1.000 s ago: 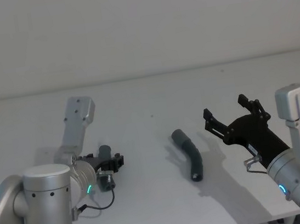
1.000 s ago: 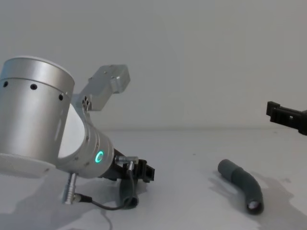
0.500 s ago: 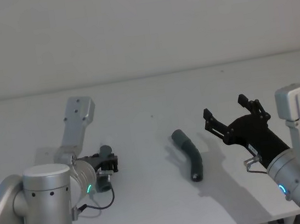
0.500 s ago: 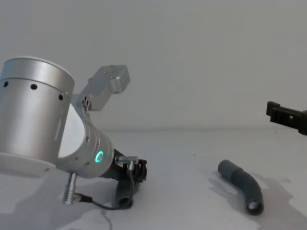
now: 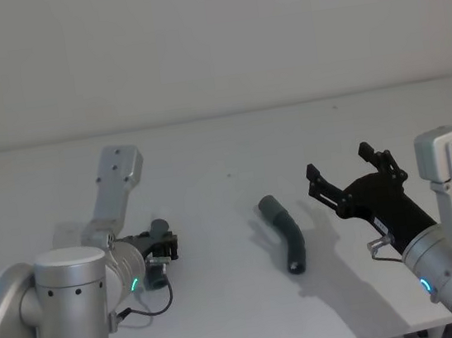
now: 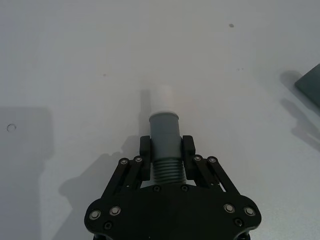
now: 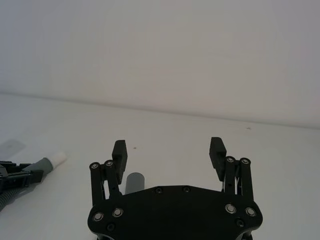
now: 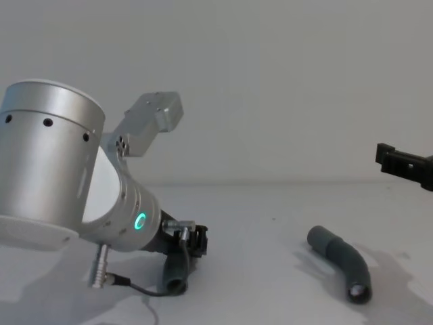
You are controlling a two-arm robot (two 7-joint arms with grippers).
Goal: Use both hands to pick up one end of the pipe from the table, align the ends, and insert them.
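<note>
Landmark: the cuff piece (image 5: 287,232) lies flat on the table (image 5: 207,151), untouched, with one open mouth turned toward the robot.
Left gripper: the left gripper (image 5: 163,248) sits well to the left of the cuff piece and low over the table. Its fingers are clamped on the smooth grey collar of the tip piece (image 6: 165,131).
White tip: the white tip (image 6: 162,99) juts out past the fingers with nothing against it.
Right gripper: the right gripper (image 5: 339,164) is just to the right of the cuff piece and above it, jaws spread wide and holding nothing.
Done: one piece looks secured. Whether it is off the table I cannot tell.
Left to do: grasp the cuff piece, raise it, line the white tip up with a cuff mouth and push them together.
Progress: early, roughly a third by my reckoning, since the second grasp has not begun.
Open room: only bare table lies between the cuff piece and the left gripper, which gives ample space to bring the two pieces together there.
Edges: the table's near edge runs close in front of the cuff piece on the robot's side. The far edge, where the wall begins, is well behind it.
Watch: a cable (image 5: 148,308) loops beside the left wrist, well apart from the cuff piece. It could brush the table when that arm lifts.
</note>
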